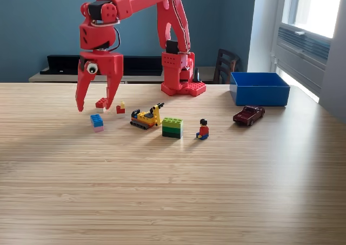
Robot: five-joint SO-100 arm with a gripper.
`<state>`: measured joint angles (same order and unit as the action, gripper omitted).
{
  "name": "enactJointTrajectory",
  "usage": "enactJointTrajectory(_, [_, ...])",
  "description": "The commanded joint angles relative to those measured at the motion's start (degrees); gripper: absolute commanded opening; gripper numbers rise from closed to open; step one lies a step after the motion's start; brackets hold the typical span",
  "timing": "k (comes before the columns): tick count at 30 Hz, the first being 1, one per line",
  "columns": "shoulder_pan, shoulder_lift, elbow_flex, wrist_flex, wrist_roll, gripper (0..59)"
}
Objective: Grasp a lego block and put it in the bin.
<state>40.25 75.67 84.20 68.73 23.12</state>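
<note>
Early stage, nothing in the bin point(259, 88) that I can see, though its inside is mostly hidden. My gripper point(97, 105) hangs with fingers spread wide, empty, above a small blue-and-pink lego block point(101, 104) far to the exterior view's left of the bin. Not clear if I touch it. Left: close, lift, carry across to the bin, release.

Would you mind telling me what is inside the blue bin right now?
Only the far inner wall of the bin shows, and it is bare blue. The near wall hides the floor, so anything lying low inside cannot be seen.
</note>
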Motion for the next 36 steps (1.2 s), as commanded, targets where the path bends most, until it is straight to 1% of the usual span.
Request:
enactJointTrajectory(1, [-0.2,-3.1,-8.2,1.4,-0.5,25.2])
enactJointTrajectory(7, [0.2,-9.1,-14.3,2.7,-1.9,24.8])
enactJointTrajectory(11, [0.2,-12.1,-17.3,3.3,-2.3,22.1])
enactJointTrajectory(14, [0.2,-13.1,-17.9,3.6,-2.6,19.3])
enactJointTrajectory(16, [0.2,-13.4,-18.3,3.8,-2.8,14.1])
enactJointTrajectory(18, [0.2,-13.4,-18.3,3.8,-2.8,4.1])
enactJointTrajectory(19, [0.3,-13.4,-18.3,3.8,-2.7,0.1])
enactJointTrajectory(24, [0.4,-13.4,-18.9,4.0,-2.6,0.1])
enactJointTrajectory(30, [2.3,-12.7,-24.8,8.2,-3.4,0.1])
enactJointTrajectory(33, [3.1,-12.5,-26.3,9.4,-4.5,0.0])
enactJointTrajectory(36, [2.5,-12.5,-27.8,12.1,-5.8,0.0])
